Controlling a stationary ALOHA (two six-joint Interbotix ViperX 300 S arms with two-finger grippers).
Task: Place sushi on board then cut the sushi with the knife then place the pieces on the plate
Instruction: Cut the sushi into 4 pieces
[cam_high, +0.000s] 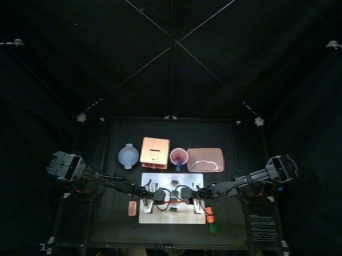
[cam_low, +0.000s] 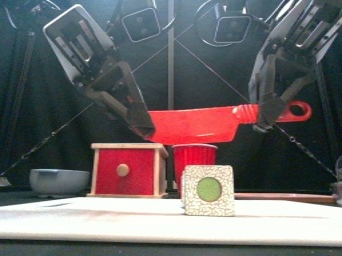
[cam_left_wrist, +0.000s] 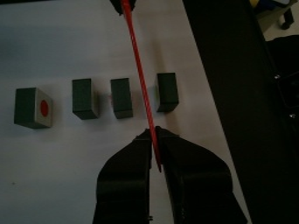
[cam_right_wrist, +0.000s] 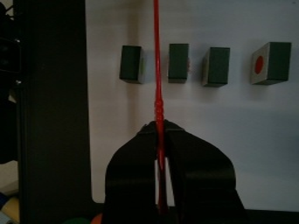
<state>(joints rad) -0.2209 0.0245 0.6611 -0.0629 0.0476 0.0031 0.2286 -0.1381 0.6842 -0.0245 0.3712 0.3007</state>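
White board (cam_low: 80, 215) spans the frame's bottom. Upper left, your left gripper (cam_low: 144, 126) pinches the red knife (cam_low: 201, 122) by its blade. Below centre the sushi (cam_low: 209, 190) stands on the board: light, stiff blocks, likely tippy, so take each by its flat sides. Upper right, the right gripper (cam_low: 263, 112) clamps the handle.
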